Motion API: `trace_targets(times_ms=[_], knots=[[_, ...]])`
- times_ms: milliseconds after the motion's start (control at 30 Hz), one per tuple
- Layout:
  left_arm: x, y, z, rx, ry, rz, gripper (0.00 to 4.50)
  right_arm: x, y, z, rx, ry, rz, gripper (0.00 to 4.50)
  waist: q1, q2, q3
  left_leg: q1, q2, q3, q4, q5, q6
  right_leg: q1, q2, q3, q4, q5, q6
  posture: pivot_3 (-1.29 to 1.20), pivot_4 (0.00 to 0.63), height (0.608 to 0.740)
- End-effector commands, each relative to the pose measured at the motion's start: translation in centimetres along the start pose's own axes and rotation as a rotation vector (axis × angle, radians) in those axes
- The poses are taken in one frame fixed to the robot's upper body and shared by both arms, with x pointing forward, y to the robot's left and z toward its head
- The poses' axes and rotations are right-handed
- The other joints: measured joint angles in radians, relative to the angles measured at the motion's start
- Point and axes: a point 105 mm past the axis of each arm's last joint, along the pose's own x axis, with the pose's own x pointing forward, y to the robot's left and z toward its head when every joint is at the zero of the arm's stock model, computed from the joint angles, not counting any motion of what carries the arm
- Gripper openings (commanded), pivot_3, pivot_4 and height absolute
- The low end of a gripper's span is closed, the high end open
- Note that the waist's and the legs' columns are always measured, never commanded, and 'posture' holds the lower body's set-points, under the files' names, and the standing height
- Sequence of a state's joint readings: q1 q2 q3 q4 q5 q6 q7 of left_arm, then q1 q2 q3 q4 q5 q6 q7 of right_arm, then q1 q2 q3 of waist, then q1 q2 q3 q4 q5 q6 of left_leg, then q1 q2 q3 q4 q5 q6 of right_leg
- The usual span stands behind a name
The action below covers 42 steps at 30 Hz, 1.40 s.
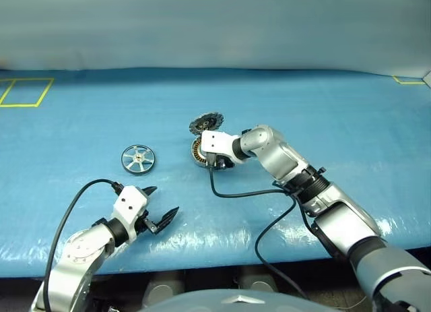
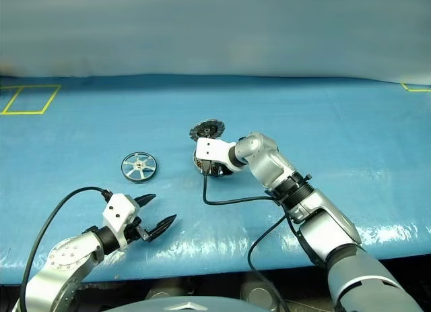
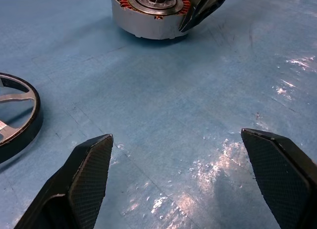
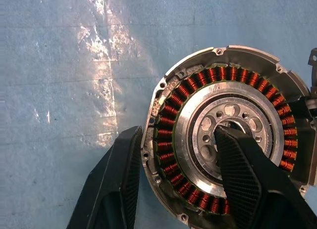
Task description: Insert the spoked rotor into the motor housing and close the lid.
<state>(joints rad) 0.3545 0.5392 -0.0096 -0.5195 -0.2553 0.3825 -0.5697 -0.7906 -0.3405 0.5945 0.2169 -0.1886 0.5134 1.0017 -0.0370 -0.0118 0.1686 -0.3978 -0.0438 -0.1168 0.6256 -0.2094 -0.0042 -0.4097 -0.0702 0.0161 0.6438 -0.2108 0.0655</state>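
While the right tool [image 4: 178,179] straddles the near wall of the round grey metal motor housing [image 1: 202,152], one black finger outside the rim and the other set inside on the silver centre, its jaws stand at a middling gap and look to be pinching that wall and the ring of copper-brown windings between them; whether the pinch is firm I cannot tell. The housing sits mid-tabletop, open side up, and its round dark lid with grey radial segments [image 1: 206,122] stands tilted up at the far edge, swung open.

The relation that matters is this: the flat silver spoked rotor with its dark rim [image 1: 139,158] lies flat on the blue tabletop [image 1: 323,110] to the left of the housing, clearly apart from it, and just beyond the left tool [image 1: 160,205], which hangs near the front edge with fingers spread wide and empty. The left arm is plainly the nearer one to the rotor. A wheel has no long axis, so any approach across the rim should serve.

Nothing lies between the left tool and the rotor. The right tool's inner finger sits on the housing's centre, which would probably block seating the rotor
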Motion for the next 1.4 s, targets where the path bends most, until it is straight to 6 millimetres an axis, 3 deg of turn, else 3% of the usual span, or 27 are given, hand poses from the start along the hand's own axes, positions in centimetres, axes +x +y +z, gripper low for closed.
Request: trace_targets(times_ms=[33,400,667,900,933,1100,1267,1400], knots=[[-0.2,0.0,0.8,0.019,-0.038,0.009,4.5,0.8,3.2,1.2,0.018,-0.043,0.067,1.97,0.0,0.001,0.0,0.0,0.001,0.0,0.0,0.0,0.0,0.0,0.001,0.0,0.0,0.0,0.0,0.0,0.15,0.74],[-0.2,0.0,0.6,0.013,-0.029,0.004,4.5,1.2,9.1,1.0,0.157,-0.039,0.098,1.97,0.002,0.001,-0.004,0.003,0.003,-0.001,0.0,-0.003,-0.004,0.0,0.004,0.0,0.0,-0.005,-0.007,0.0,0.15,0.74],[-0.2,0.0,0.5,0.013,-0.023,0.001,4.5,1.0,9.7,1.4,0.19,-0.026,0.078,1.97,0.002,0.001,-0.007,0.004,0.003,-0.001,0.0,-0.003,-0.004,-0.001,0.004,-0.001,0.0,-0.005,-0.007,0.0,0.15,0.74],[-0.1,-0.1,0.5,0.013,-0.019,-0.009,4.5,-0.5,7.4,2.8,0.195,-0.072,-0.009,4.3,0.003,0.001,-0.007,0.003,0.003,-0.001,0.001,-0.003,-0.004,-0.001,0.003,-0.001,0.0,-0.005,-0.007,0.0,0.15,0.74],[-0.2,-0.1,0.5,0.013,-0.018,-0.01,4.5,-1.1,6.9,3.3,0.18,-0.091,-0.035,4.49,0.004,0.001,-0.007,0.003,0.003,-0.001,0.001,-0.003,-0.004,-0.001,0.003,-0.001,0.0,-0.005,-0.007,0.0,0.15,0.74],[-0.2,-0.1,0.5,0.012,-0.015,-0.016,4.5,-5.1,5.5,6.0,0.179,-0.22,-0.104,4.49,0.008,0.002,-0.006,0.0,0.003,-0.002,0.001,-0.003,-0.004,-0.001,0.003,-0.001,0.0,-0.005,-0.006,0.0,0.15,0.74],[-0.2,0.0,0.5,0.015,-0.014,-0.021,4.5,-9.1,5.0,4.2,0.276,-0.28,-0.165,4.49,0.017,0.002,-0.006,-0.002,0.003,-0.002,0.0,-0.003,-0.005,-0.002,0.003,-0.002,-0.001,-0.006,-0.007,0.0,0.15,0.74],[-0.1,0.0,0.6,0.02,-0.018,-0.03,4.5,-9.6,5.5,-0.2,0.415,-0.21,-0.204,4.49,0.02,0.002,-0.006,-0.003,0.003,-0.001,0.0,-0.004,-0.004,-0.001,0.003,-0.002,-0.001,-0.006,-0.007,0.0,0.15,0.74]])
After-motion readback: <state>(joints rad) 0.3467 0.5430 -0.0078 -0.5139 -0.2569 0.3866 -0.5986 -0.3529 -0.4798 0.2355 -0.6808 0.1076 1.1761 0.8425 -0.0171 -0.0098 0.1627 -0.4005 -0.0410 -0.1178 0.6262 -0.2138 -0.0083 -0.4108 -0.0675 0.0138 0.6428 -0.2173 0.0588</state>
